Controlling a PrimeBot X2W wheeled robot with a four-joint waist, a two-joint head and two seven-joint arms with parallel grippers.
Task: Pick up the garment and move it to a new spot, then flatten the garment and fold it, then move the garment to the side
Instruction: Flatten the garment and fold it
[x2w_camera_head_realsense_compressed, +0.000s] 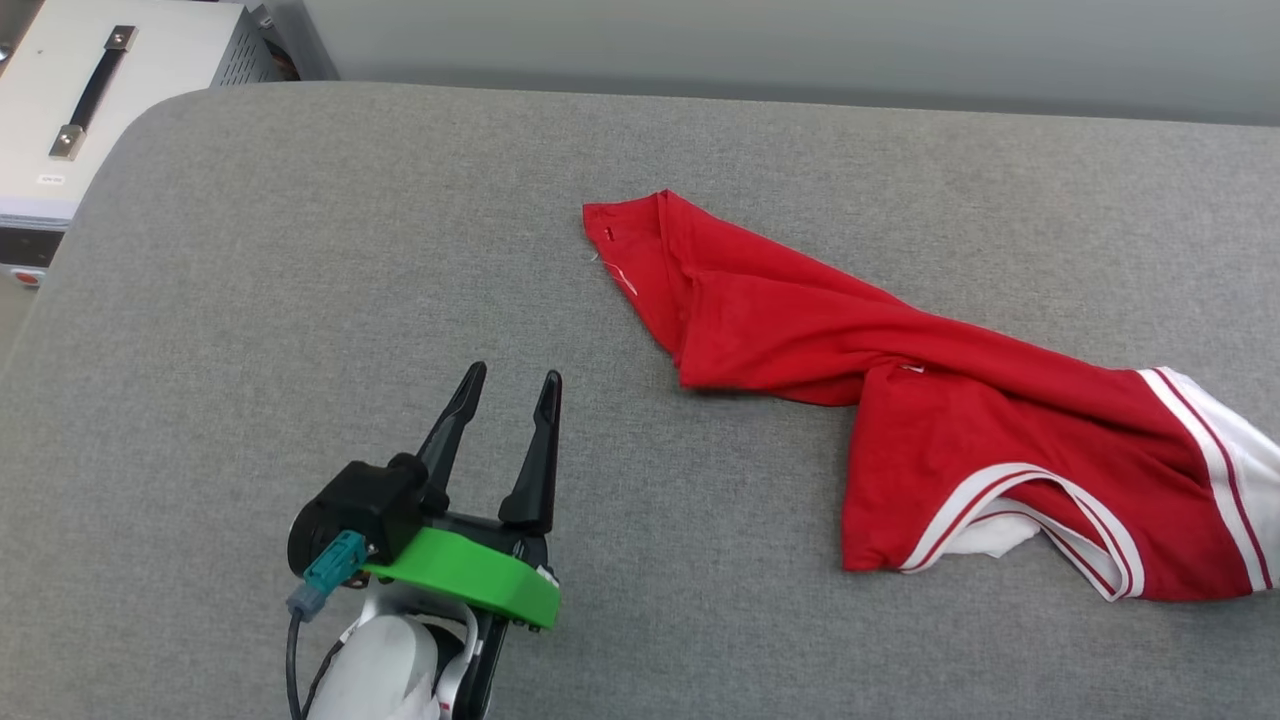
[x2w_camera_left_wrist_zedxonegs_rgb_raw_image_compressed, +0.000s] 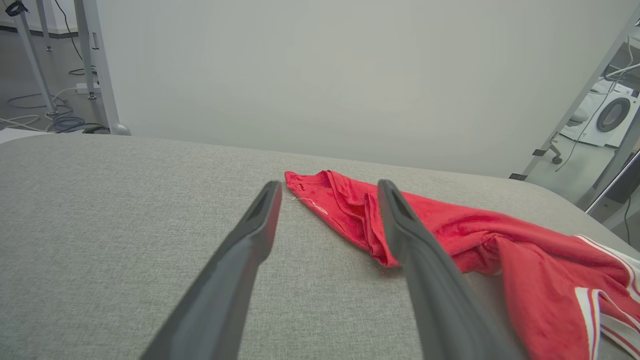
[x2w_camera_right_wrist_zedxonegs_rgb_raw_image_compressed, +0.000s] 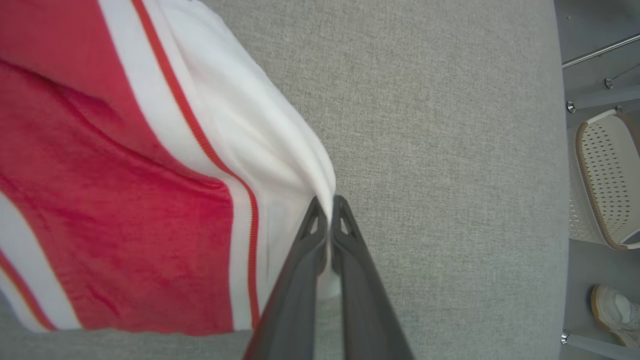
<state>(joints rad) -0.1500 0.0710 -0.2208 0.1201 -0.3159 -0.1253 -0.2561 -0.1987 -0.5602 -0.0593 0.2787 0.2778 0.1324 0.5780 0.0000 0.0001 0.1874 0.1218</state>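
The garment, a red T-shirt with white sleeves and striped trim, lies crumpled across the right half of the grey table, its hem corner pointing to the far middle. My left gripper hovers open over bare table at the lower left, well short of the shirt; in the left wrist view the garment lies beyond its spread fingers. In the right wrist view my right gripper is shut on the edge of the white sleeve of the garment.
A white cabinet with a black handle stands past the table's far-left corner. In the right wrist view a perforated basket and a person's shoe are on the floor beyond the table's edge. Metal frame legs stand behind the table.
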